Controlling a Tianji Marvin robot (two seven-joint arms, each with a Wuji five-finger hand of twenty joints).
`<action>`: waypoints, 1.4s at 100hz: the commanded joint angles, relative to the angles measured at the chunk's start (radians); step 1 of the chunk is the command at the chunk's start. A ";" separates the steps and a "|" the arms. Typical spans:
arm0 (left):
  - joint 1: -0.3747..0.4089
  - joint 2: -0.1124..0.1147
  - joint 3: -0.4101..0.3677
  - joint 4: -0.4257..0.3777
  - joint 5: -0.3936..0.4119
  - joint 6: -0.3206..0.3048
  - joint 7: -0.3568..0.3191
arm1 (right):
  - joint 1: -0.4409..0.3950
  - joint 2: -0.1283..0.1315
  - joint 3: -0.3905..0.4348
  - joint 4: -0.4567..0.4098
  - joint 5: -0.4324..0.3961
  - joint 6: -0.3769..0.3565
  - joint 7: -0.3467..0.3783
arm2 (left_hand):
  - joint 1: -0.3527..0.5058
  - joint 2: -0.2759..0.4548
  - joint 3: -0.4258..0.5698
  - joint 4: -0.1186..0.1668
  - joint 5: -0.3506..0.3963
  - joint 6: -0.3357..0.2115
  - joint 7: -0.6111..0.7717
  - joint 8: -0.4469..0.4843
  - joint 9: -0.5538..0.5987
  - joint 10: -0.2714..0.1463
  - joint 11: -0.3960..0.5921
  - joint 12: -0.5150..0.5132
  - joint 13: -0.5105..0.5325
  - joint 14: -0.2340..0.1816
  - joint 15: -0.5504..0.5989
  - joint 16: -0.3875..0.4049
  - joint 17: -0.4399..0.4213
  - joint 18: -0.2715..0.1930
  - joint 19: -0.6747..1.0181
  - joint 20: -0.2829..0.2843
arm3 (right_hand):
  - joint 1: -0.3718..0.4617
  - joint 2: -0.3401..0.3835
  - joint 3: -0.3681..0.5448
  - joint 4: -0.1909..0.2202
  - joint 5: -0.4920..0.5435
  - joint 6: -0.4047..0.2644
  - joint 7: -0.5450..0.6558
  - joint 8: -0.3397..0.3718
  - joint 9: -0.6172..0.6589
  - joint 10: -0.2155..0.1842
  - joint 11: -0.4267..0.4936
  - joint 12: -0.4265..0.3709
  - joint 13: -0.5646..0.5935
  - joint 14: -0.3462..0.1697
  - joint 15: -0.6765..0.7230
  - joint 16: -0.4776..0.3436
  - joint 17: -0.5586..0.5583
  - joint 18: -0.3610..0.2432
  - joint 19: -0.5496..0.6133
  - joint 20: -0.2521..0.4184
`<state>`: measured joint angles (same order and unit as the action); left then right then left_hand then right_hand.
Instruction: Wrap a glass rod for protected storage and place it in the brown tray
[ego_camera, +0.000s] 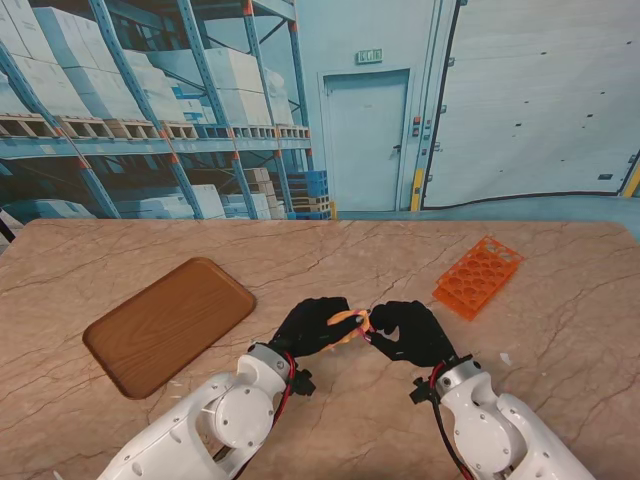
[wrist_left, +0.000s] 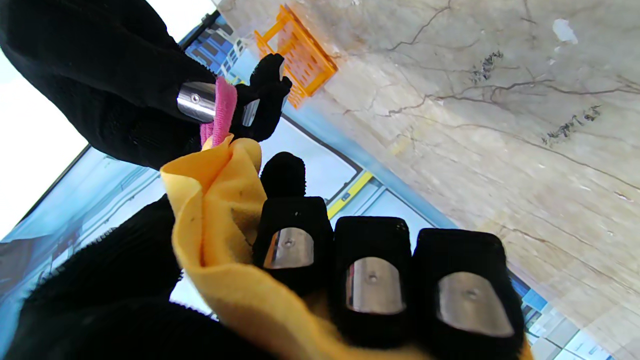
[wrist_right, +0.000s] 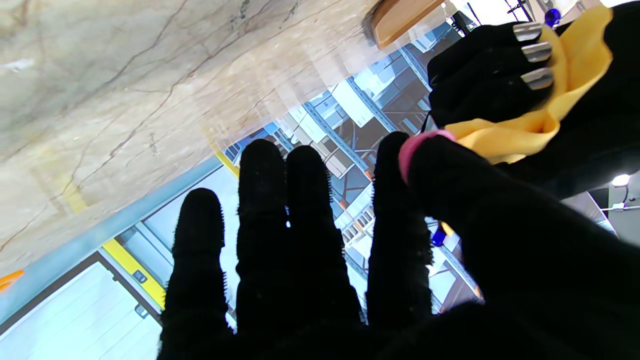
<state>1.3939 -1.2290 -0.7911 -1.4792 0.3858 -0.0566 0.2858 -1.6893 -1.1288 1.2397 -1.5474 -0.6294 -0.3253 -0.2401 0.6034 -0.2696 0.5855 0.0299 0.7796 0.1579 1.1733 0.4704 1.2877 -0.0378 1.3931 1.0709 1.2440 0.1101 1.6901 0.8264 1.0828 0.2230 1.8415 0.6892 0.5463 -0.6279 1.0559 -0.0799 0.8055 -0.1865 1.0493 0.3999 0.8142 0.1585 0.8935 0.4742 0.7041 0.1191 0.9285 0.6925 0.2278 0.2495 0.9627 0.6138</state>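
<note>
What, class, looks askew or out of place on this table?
The orange test tube rack stands upright at the right. The brown tray sits at an angle, with nothing in it. The yellow cloth is bunched between the left hand and right hand; no rod shows.

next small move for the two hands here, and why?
Probably slide the pink band, pinched by the right hand, further onto the yellow cloth bunched in the left hand. The bundle is still held above the table, and the brown tray sits apart.
</note>
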 joint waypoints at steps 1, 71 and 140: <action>0.005 -0.008 -0.006 -0.007 -0.005 -0.002 0.008 | -0.016 -0.003 0.000 -0.003 -0.016 -0.015 -0.012 | 0.016 -0.007 0.100 0.017 0.022 -0.023 0.054 -0.013 0.055 -0.058 0.041 -0.002 0.026 0.012 0.027 0.012 0.011 -0.020 0.253 0.021 | 0.014 -0.001 0.023 0.016 0.009 -0.011 0.040 0.007 0.018 0.004 0.027 0.002 0.021 -0.022 0.029 0.013 -0.010 0.004 -0.005 0.019; 0.011 -0.014 -0.016 -0.011 -0.028 0.014 0.017 | -0.010 0.038 0.014 0.021 -0.374 -0.185 -0.203 | 0.050 -0.018 0.057 0.008 0.024 -0.002 0.033 -0.024 0.053 -0.060 0.034 0.002 0.026 0.005 0.025 0.020 0.014 -0.042 0.253 0.059 | 0.029 -0.002 0.006 -0.011 0.030 -0.033 0.028 -0.015 0.030 0.006 0.028 -0.008 0.033 -0.021 0.030 0.008 -0.004 0.017 0.001 0.017; 0.004 -0.012 -0.003 -0.014 -0.025 0.077 -0.006 | 0.008 0.086 0.088 -0.038 -0.595 -0.361 -0.277 | 0.208 -0.043 -0.081 -0.071 -0.117 -0.012 -0.130 -0.071 0.056 -0.079 0.040 0.020 0.027 -0.004 0.056 0.028 0.018 -0.057 0.252 0.103 | 0.019 0.001 0.000 -0.022 0.032 -0.076 0.018 -0.011 0.023 -0.015 0.022 -0.007 0.031 -0.035 0.017 0.000 0.000 0.014 0.007 0.007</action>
<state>1.3930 -1.2381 -0.7961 -1.4861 0.3629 0.0187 0.2852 -1.6918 -1.0439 1.3303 -1.5776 -1.2198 -0.6787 -0.5190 0.7468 -0.2903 0.4887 -0.0237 0.7007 0.1607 1.0679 0.4106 1.2877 -0.0414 1.3909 1.0757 1.2441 0.1095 1.6829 0.8281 1.0828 0.2138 1.8417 0.7573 0.5466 -0.6383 1.0469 -0.0816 0.8232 -0.2185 1.0482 0.3802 0.8266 0.1476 0.8942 0.4727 0.7159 0.1099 0.9388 0.6927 0.2301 0.2496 0.9627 0.6138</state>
